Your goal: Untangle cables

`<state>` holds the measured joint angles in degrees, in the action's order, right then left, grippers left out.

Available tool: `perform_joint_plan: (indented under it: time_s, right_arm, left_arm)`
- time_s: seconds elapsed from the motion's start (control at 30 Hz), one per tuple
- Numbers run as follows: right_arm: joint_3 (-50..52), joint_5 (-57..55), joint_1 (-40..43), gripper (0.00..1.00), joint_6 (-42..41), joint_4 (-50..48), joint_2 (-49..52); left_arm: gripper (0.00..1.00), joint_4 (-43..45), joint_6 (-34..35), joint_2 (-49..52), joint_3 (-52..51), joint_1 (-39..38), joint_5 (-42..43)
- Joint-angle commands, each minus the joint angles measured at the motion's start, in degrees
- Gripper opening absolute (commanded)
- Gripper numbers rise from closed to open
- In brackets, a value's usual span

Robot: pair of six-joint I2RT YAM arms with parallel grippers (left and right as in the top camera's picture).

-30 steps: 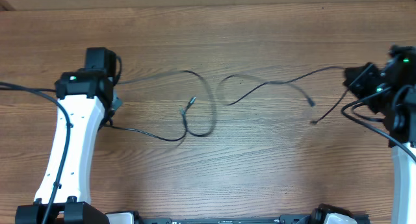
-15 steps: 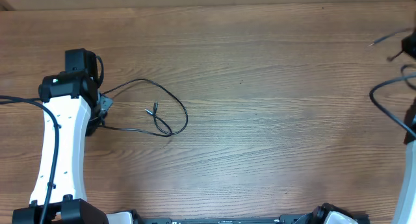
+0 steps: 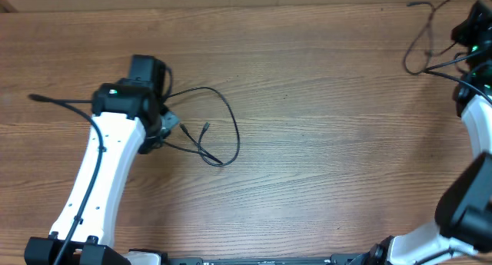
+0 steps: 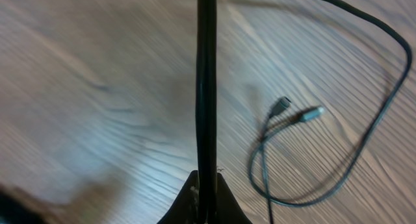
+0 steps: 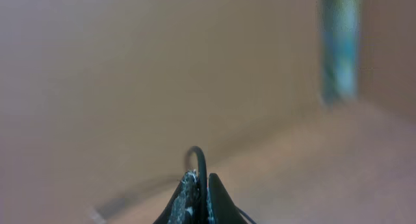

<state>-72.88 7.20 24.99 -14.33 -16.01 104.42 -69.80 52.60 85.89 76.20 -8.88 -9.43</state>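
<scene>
"Where are the cables at this moment?"

"Well apart, one at each side. The left cable [image 3: 234, 127] hangs in a loose loop above the wooden table [image 3: 323, 142], just to the right of the left arm. The right cable [image 3: 408, 59] is at the far right corner, looping out from the right arm near the table's back edge."

"And the left claw [image 3: 167, 124], is it gripping anything?"

"Yes. It is closed tight on the left cable. From its own camera the left claw [image 4: 207, 185] has its tips pressed together at the bottom of the view, and the thin black cord [image 4: 207, 87] runs straight up out of them. To the right of that, the rest of the cord curves round in a wide loop above the wood, with two small plug ends [image 4: 312, 112] just beside each other inside it."

"What about the right claw [image 3: 464, 31]?"

"Closed as well, pinched on the right cable. In the wrist view the right claw [image 5: 200, 180] has its tips together, with a short arc of black cord [image 5: 199, 154] rising from between them. Everything behind is a tan blur, so I cannot tell from there where the rest of it hangs. From above, one of its ends [image 3: 410, 4] points left near the back edge."
</scene>
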Motion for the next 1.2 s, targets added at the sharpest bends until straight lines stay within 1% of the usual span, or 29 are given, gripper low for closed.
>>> perform_joint_plan:
  time_s: [0.0,0.1,0.2,0.33,0.4,0.43,0.53,0.63,0.8,0.97,1.03,1.07,1.1,1.13,1.17]
  right_arm:
    - [-1.25,-10.08,0.13,0.04,-0.90,0.70,4.24]
    - [-2.45,-11.23,1.27,0.04,-2.19,0.44,5.86]
    - [-5.53,-11.21,3.23,0.04,-2.12,-0.44,5.92]
    - [-13.22,-11.19,6.64,0.04,-1.86,0.28,5.92]
    - [-17.25,-10.95,8.28,0.04,-1.68,1.11,5.92]
    - [-19.47,-10.36,9.09,0.04,-1.38,1.97,5.92]
    - [-23.19,-7.08,10.40,0.04,2.97,4.02,6.40]
    - [-23.37,-6.91,10.38,0.04,3.06,6.99,8.00]
    - [-23.37,0.90,8.22,0.04,3.69,12.59,14.21]
    - [-23.37,0.92,4.31,0.04,9.53,16.65,17.44]
    - [-23.37,-0.50,3.15,0.04,10.32,17.66,17.94]
    - [-23.37,-1.62,2.75,0.12,10.25,18.18,18.03]
    - [-23.37,-2.99,2.51,0.28,9.84,18.73,18.03]
    - [-23.37,-4.24,2.43,0.51,9.68,19.17,18.03]
    - [-23.41,-5.31,2.38,0.77,9.66,19.52,17.97]
  left_arm:
    - [0.04,1.38,0.52,0.11,0.11,-4.26,1.07]
    - [0.04,4.44,0.48,0.11,0.11,-8.37,1.81]
    - [0.05,9.51,-1.66,0.17,0.11,-12.39,1.81]
    - [0.04,15.58,-5.14,0.68,0.11,-17.07,1.79]
    - [0.04,17.07,-5.46,1.14,0.11,-18.78,1.77]
    - [0.04,17.57,-5.46,1.53,0.11,-19.45,1.79]
    - [0.04,18.34,-5.42,2.56,0.11,-20.65,1.86]
    - [0.04,18.49,-5.11,3.78,0.11,-21.16,2.27]
    - [0.04,18.49,-5.01,6.05,0.11,-21.20,6.80]
    - [0.04,18.58,-5.01,7.76,0.11,-21.27,10.75]
    - [0.04,18.82,-5.01,8.24,0.11,-21.31,11.37]
    - [0.04,18.93,-5.01,8.48,0.11,-21.31,11.78]
    - [0.04,18.93,-5.01,8.52,0.11,-21.33,12.13]
    - [0.04,18.88,-5.03,8.61,0.11,-21.33,12.28]
    - [0.04,18.91,-5.03,8.61,0.11,-21.40,12.26]
